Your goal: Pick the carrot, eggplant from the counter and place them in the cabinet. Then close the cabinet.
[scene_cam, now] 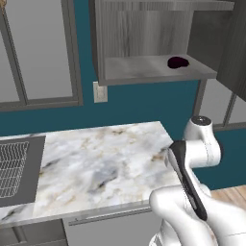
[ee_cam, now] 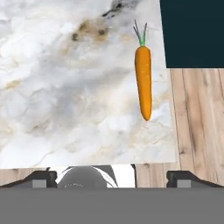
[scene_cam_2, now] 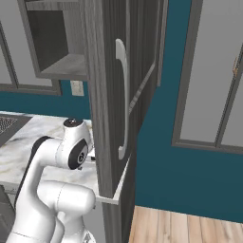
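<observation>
The orange carrot (ee_cam: 143,81) lies on the marble counter (ee_cam: 65,87) close to its edge, green top toward the top of the hand view. My gripper (ee_cam: 111,178) hovers above the counter, open, its dark fingertips (ee_cam: 40,178) far apart with nothing between them; the carrot sits ahead and right of the midline. The dark purple eggplant (scene_cam: 178,62) rests on the grey shelf of the open cabinet (scene_cam: 144,69). The cabinet's panelled door (scene_cam_2: 107,95) stands swung open, its bar handle (scene_cam_2: 123,99) facing the right base view.
A dark sink area with a wire rack (scene_cam: 14,168) lies at the counter's left. Framed windows (scene_cam: 38,53) flank the open cabinet, and a wall outlet (scene_cam: 100,92) sits below it. Wooden floor (ee_cam: 197,118) lies past the counter's edge. My own arm (scene_cam: 192,163) rises beside the counter's right end.
</observation>
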{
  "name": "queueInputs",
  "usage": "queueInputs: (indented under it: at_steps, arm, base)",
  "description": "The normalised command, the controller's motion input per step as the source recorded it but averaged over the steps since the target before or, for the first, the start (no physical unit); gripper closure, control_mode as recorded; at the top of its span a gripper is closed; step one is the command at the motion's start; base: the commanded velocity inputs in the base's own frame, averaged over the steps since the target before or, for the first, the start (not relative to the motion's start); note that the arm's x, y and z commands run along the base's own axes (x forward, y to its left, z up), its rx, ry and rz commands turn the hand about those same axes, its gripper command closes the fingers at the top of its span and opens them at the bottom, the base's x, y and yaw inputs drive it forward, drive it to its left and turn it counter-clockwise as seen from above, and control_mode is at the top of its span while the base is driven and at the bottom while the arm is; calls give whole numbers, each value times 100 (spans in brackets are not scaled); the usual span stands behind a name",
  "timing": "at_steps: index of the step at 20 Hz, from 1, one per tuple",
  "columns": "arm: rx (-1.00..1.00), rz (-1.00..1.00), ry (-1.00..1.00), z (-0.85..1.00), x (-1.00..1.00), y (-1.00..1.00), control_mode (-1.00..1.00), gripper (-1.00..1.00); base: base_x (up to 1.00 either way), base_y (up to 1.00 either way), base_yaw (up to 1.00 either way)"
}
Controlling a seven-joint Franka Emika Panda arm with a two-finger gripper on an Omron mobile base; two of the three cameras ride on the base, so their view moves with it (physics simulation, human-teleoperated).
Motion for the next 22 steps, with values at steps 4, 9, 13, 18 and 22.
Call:
queueInputs:
  at_steps: [4, 9, 13, 18, 22]
  arm:
    - [3, -6, 4, -58, 31, -30, -100, -100]
    - [0, -1, 0, -25, 55, -24, -100, -100]
    - [0, 0, 0, 0, 68, -28, -100, -100]
    - [2, -1, 2, -14, 68, -8, -100, -100]
    - [3, -1, 15, -61, 69, 0, -100, -100]
  base:
    - [0, 0, 0]
    - [0, 0, 0]
    - [0, 0, 0]
    - [0, 0, 0]
    - [0, 0, 0]
